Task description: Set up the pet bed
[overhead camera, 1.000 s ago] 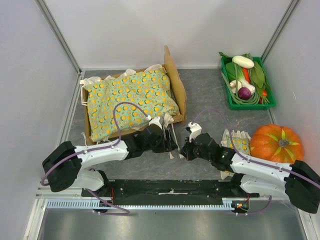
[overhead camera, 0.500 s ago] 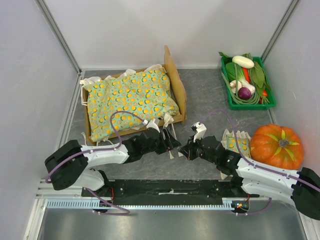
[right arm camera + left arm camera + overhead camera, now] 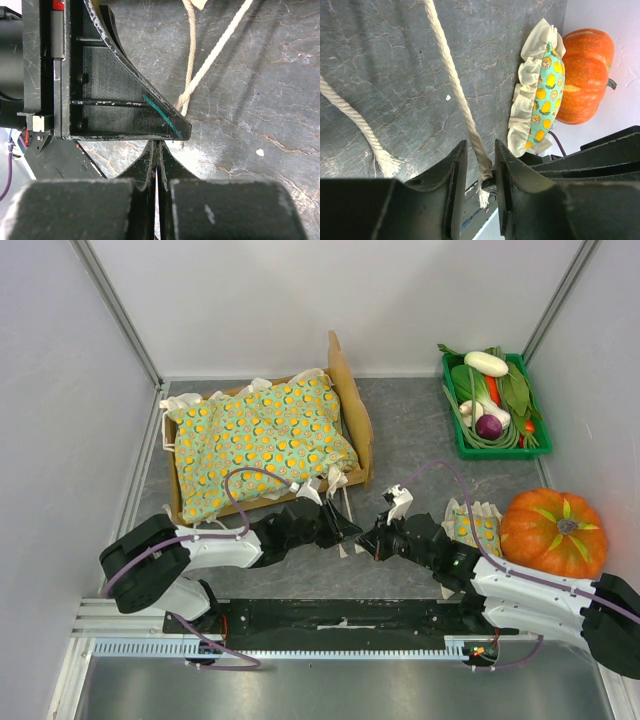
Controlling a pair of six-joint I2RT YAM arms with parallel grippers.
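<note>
The pet bed [image 3: 351, 412] stands at the back left, its light-wood headboard upright on the right side. A green orange-dotted blanket [image 3: 262, 435] covers it. Cream ropes [image 3: 335, 502] trail from its near right corner. My left gripper [image 3: 352, 530] is just in front of that corner. In the left wrist view its jaws [image 3: 481, 145] stand narrowly apart around one taut rope [image 3: 452, 75], with a gap left of it. My right gripper [image 3: 369, 539] meets it tip to tip and is shut [image 3: 157, 145], pinching that rope just above its frayed end.
A second rope [image 3: 350, 112] lies slack on the grey tabletop. The ruffled pillow [image 3: 478, 525] leans by an orange pumpkin [image 3: 552, 530] at the right. A green tray [image 3: 500, 452] of vegetables stands at the back right. White walls close in both sides.
My left gripper's jaws have narrowed around the rope. Both arms shifted slightly; the right gripper stays shut next to the left one.
</note>
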